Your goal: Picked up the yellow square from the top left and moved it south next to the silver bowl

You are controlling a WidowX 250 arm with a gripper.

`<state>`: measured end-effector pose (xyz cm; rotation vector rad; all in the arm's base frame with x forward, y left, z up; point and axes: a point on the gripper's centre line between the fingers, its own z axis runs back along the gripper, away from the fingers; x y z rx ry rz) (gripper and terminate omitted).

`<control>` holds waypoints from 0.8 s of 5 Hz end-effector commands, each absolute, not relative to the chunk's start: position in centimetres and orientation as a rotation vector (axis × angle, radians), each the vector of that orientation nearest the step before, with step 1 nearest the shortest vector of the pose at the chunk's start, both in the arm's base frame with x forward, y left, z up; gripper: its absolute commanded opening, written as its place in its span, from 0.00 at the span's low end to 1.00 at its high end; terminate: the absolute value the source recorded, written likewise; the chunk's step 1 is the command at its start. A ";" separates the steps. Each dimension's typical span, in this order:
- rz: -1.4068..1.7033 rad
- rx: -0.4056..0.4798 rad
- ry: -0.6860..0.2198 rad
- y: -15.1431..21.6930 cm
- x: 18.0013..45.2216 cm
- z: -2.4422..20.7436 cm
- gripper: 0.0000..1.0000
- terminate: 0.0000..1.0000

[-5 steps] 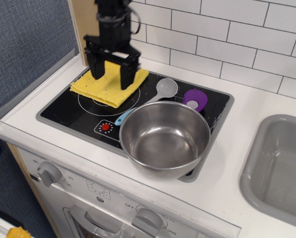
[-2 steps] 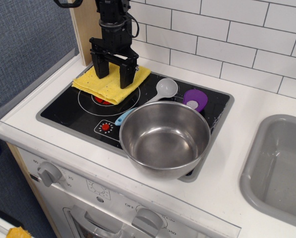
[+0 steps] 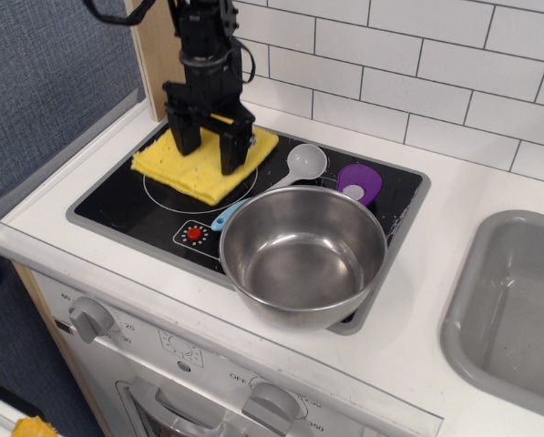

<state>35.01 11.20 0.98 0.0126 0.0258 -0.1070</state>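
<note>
The yellow square (image 3: 194,166) lies flat on the top-left part of the black cooktop, over the back left burner ring. My black gripper (image 3: 208,153) stands upright over it, open, with one fingertip on each side of the cloth's middle and low against it. The fingers (image 3: 234,152) hide part of the cloth. The silver bowl (image 3: 302,252) sits upright and empty at the front right of the cooktop, apart from the cloth.
A white-headed spoon with a light blue handle (image 3: 290,173) lies between cloth and bowl. A purple item (image 3: 359,183) lies behind the bowl. A grey sink (image 3: 518,309) is at the right. White tiled wall behind; wooden panel at left.
My gripper has shifted slightly back and dropped lower onto the cloth. The cloth shifted a little but stays at the top left. The bowl and spoon have not moved.
</note>
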 end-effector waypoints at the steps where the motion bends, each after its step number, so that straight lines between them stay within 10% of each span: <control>1: -0.055 0.013 0.005 11.5 28.6 2.5 1.00 0.00; 4: -0.065 0.064 -0.004 10.1 25.0 4.1 1.00 0.00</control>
